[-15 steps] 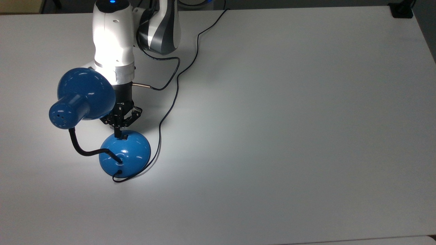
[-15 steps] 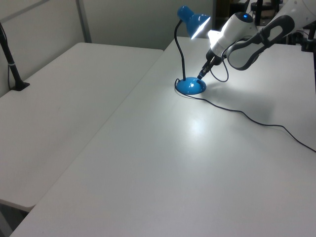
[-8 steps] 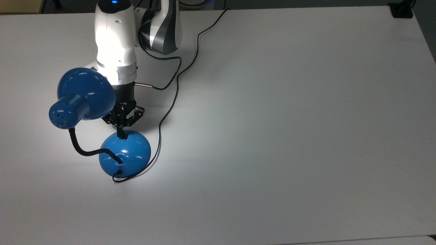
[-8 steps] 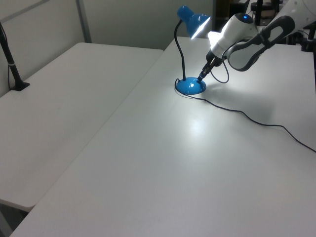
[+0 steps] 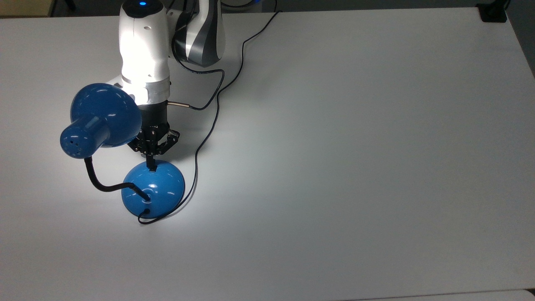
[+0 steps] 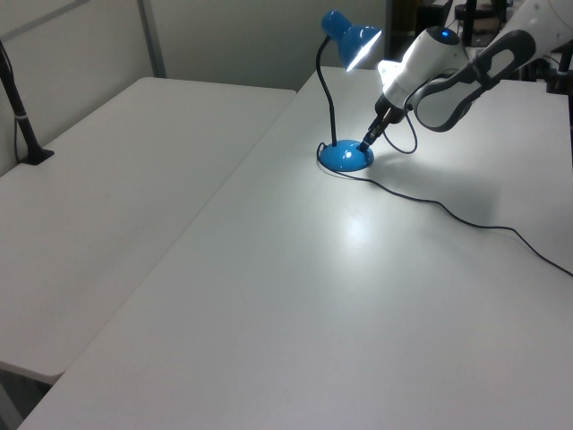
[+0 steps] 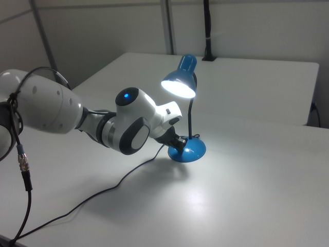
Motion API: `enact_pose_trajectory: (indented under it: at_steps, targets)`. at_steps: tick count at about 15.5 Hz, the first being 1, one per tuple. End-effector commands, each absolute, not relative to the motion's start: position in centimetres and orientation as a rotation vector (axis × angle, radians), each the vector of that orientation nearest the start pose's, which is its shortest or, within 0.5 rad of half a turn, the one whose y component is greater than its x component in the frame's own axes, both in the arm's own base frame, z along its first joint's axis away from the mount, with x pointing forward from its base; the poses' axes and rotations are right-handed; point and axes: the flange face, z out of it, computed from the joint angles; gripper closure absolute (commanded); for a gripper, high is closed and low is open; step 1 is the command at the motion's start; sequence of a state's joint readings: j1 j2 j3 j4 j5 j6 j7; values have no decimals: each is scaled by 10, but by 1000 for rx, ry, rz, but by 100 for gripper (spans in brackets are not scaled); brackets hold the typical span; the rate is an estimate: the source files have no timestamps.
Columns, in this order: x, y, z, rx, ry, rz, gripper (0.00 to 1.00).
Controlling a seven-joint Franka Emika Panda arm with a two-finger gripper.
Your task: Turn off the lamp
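Observation:
The blue lamp stands on the white table (image 5: pixel 334 146), lit, with its bell shade (image 5: pixel 102 117) (image 6: pixel 351 38) (image 7: pixel 181 80) throwing bright light onto the arm. A black gooseneck (image 5: pixel 98 182) curves down to the domed blue base (image 5: pixel 153 193) (image 6: pixel 346 157) (image 7: pixel 189 150). My gripper (image 5: pixel 151 164) (image 6: pixel 366 143) is shut, fingertips together and pressed on the small black switch (image 5: pixel 152 169) at the base's upper edge in the top view. In the right view the fingertips show at the base.
The lamp's thin black cord (image 5: pixel 209 133) (image 6: pixel 448 210) loops from the base across the table toward the far edge. The arm's own cable (image 5: pixel 205 90) hangs beside the wrist. A second white table (image 6: pixel 116 179) lies at the left view's left.
The arm has shifted slightly to the top view's right and lower, and the shut fingertips have slid with it along the switch. The lamp stays lit.

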State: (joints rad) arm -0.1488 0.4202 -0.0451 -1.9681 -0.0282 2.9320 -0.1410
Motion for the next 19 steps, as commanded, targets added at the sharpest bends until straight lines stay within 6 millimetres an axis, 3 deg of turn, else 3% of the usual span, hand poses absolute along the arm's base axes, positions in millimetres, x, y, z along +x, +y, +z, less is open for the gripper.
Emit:
enact_pose_trajectory:
  at_steps: [1,7,12,15,19]
  targets:
    - [639,-107,314,-3146,3,-834,100]
    - [639,-107,305,-3150,2,-812,100]
    - [632,-108,308,-3157,-10,-807,100]
    - [616,-102,330,-3169,-16,-724,100]
    - [600,-91,360,-3194,-33,-467,100]
